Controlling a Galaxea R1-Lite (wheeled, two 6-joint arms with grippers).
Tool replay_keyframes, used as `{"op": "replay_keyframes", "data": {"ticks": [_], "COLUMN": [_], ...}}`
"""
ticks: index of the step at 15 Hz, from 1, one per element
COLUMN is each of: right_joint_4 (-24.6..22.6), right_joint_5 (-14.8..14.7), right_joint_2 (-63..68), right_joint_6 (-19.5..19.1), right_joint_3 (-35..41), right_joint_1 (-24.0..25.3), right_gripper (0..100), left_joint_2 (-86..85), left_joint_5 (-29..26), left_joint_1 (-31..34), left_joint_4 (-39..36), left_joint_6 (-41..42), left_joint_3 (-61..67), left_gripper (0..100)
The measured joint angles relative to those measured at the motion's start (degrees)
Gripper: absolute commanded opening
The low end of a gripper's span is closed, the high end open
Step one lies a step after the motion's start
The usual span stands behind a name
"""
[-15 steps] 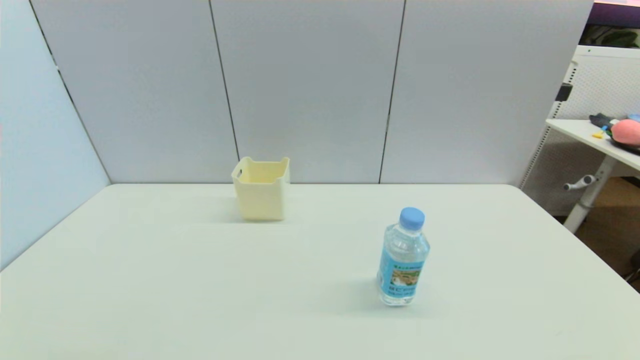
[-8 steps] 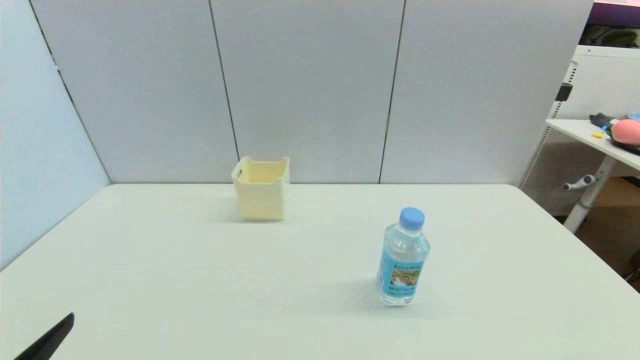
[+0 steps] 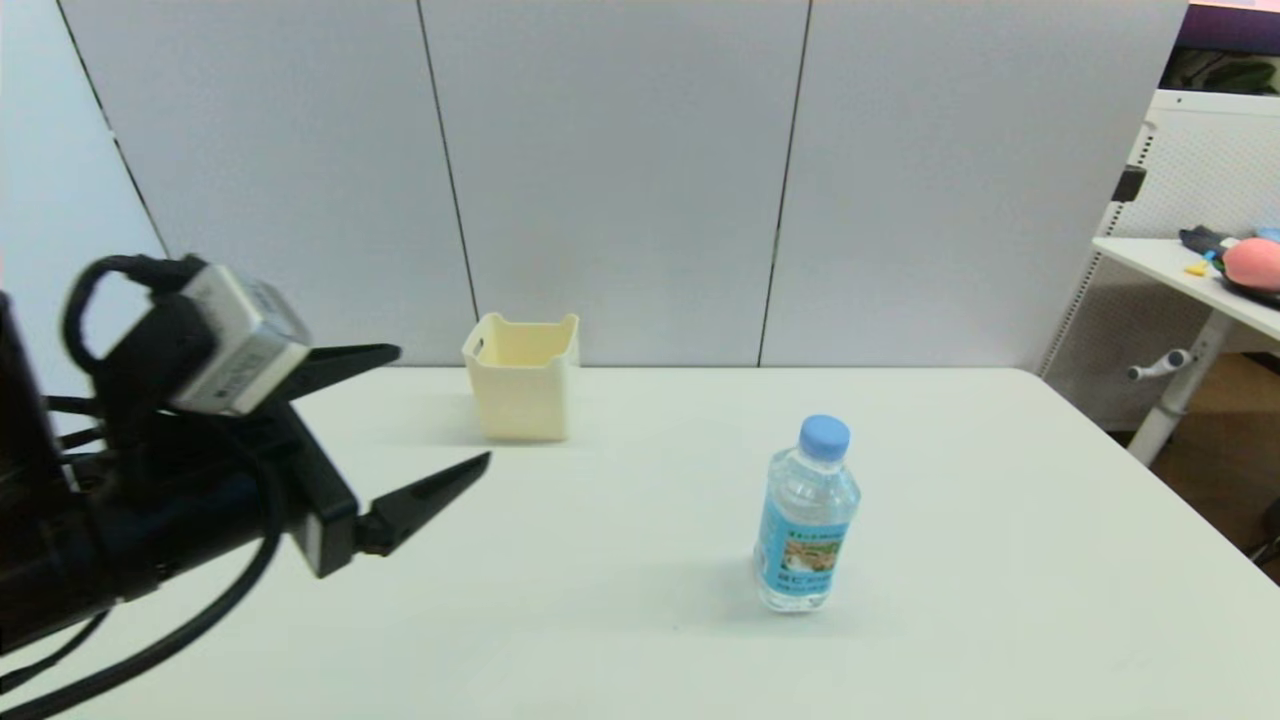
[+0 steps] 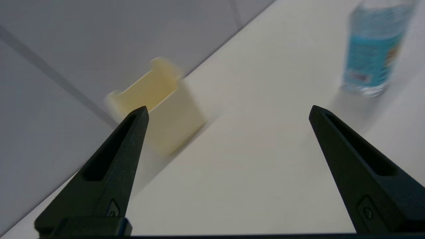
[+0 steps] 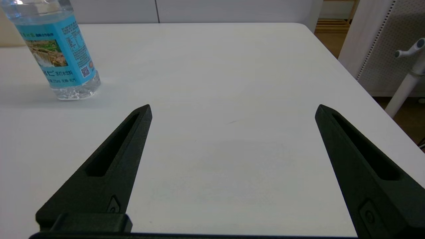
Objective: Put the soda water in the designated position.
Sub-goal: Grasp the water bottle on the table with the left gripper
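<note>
Soda water (image 3: 806,515) upright on the white table (image 3: 640,620), right of centre, long axis vertical, light-blue screw cap (image 3: 825,436) on top. Clear plastic body, blue label wrapped round the middle, a small landscape picture facing the head camera. Closer in the right wrist view (image 5: 58,49): waterfall-like scene on the label, rows of white characters beneath it, a small square code at the side, all too fine to read. Touched by neither gripper.

Cream plastic bin (image 3: 522,390) well apart from the bottle, farther back and to the left, close to the grey panel wall (image 3: 600,180), open top upward with a handle cut-out in one side; seen also past the fingers in the left wrist view (image 4: 156,99).

Left gripper (image 3: 445,410) above the table's left side, fingers spread wide and holding nothing, tips aimed toward the middle of the table, bin just beyond the upper tip, bottle well off to its right (image 4: 373,49). Grey camera block and black cables at its wrist.

Right gripper (image 5: 232,109) outside the head view; in its own wrist view fingers spread wide over bare tabletop, bottle off to one side and ahead.

Second table (image 3: 1190,270) beyond the right edge, with a pink object (image 3: 1252,264) on it.
</note>
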State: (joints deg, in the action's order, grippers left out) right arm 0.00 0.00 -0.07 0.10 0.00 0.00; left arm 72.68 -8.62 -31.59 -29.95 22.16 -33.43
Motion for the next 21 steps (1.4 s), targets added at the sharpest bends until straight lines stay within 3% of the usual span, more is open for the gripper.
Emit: {"op": "replay_keyframes", "data": {"ticks": [3, 6, 14, 21], "right_joint_4": [0.0, 0.0, 0.0, 0.0], "right_joint_5": [0.0, 0.0, 0.0, 0.0], "right_joint_2": [0.0, 0.0, 0.0, 0.0], "right_joint_6": [-0.02, 0.0, 0.01, -0.02], "right_joint_3": [0.0, 0.0, 0.0, 0.0], "right_joint_1": [0.0, 0.0, 0.0, 0.0], "right_gripper": [100, 100, 100, 100], "left_joint_2": [9.42, 16.85, 33.22, 37.24], "left_joint_5": [-2.1, -6.07, -6.84, -16.35], "left_joint_1": [-5.32, -6.62, -9.7, -10.91], "left_joint_4": [-7.84, -12.87, -29.59, -32.83], "left_joint_6": [-1.61, -1.85, -5.85, -6.77], "left_joint_3": [-1.19, -2.43, -6.84, -7.91], "left_gripper": [100, 100, 100, 100]}}
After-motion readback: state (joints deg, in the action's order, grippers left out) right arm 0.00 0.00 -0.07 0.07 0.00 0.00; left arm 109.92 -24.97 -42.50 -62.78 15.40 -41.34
